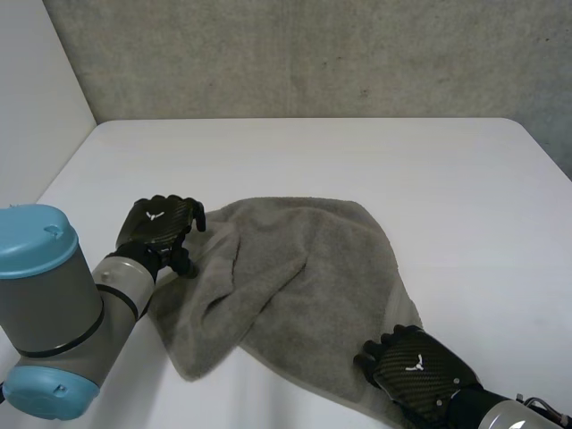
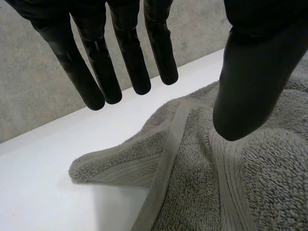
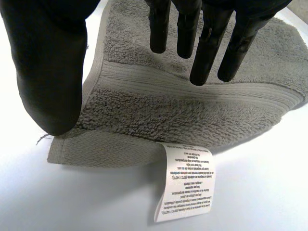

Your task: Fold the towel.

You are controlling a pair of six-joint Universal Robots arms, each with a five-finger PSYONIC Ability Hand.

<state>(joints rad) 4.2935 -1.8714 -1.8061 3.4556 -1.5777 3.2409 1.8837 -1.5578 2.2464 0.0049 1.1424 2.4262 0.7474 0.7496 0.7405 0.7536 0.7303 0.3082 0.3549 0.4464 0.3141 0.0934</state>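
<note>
The grey towel (image 1: 304,268) lies rumpled in the middle of the white table (image 1: 268,152), its length slanting from the left hand (image 1: 161,228) at its left edge to the right hand (image 1: 416,366) at its near right corner. Bare table lies all around it. The left hand is half closed, the right hand mostly open, and both grasp nothing. The right wrist view shows a white care label (image 3: 185,180) at that corner.

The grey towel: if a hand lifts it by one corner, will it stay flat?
Probably not: the towel lies rumpled in soft folds, so it would likely droop and hang. Its thick looped pile looks easy to grip, hardly slippery. Pushed, it would probably bunch up rather than slide whole across the smooth table.
</note>
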